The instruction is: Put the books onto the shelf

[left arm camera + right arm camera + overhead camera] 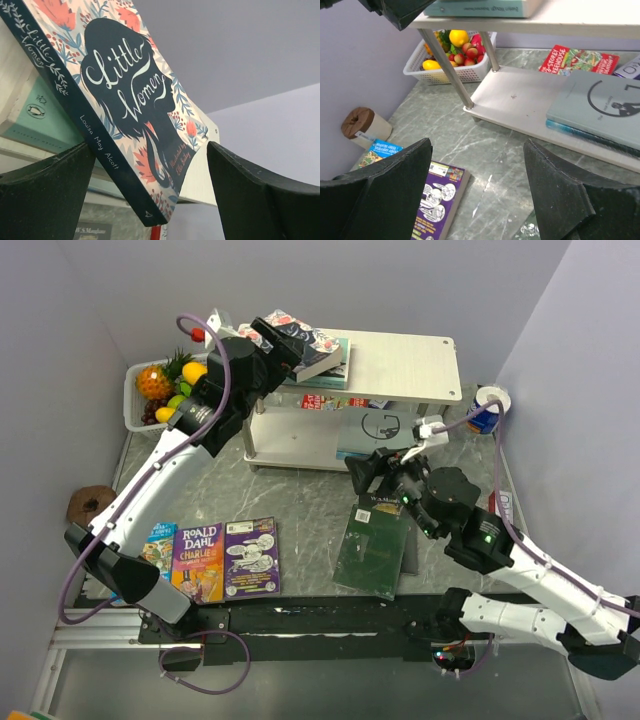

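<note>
Books lie three in a row on the near left of the worktop, with a dark green book to their right. Little Women rests askew on a teal book at the left end of the shelf's top board, between the left claw's wide-spread fingers. The right claw hangs apart and empty over the far end of the dark green book.

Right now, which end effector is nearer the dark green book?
Right. The right end effector hovers at the dark green book's far edge; the left end effector is at the shelf top.
</note>
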